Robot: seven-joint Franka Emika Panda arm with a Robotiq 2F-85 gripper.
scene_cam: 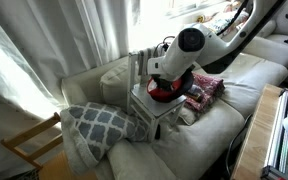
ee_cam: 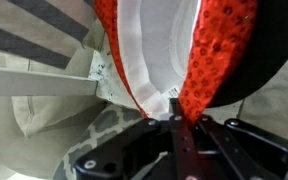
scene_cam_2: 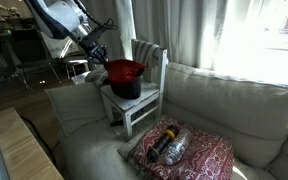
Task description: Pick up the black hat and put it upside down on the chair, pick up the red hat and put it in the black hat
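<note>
The end effector (scene_cam_2: 101, 56) pinches the brim of the red hat (scene_cam_2: 125, 69), which rests atop the upturned black hat (scene_cam_2: 126, 88) on the chair (scene_cam_2: 149, 103). Lower until the crown nests (it seems not fully seated), then open and lift straight up.

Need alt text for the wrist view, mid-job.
The red hat, sequined with white lining, takes up the upper middle of the frame, its brim pinched in the gripper at the bottom. The black hat shows at right, the chair at left.
</note>
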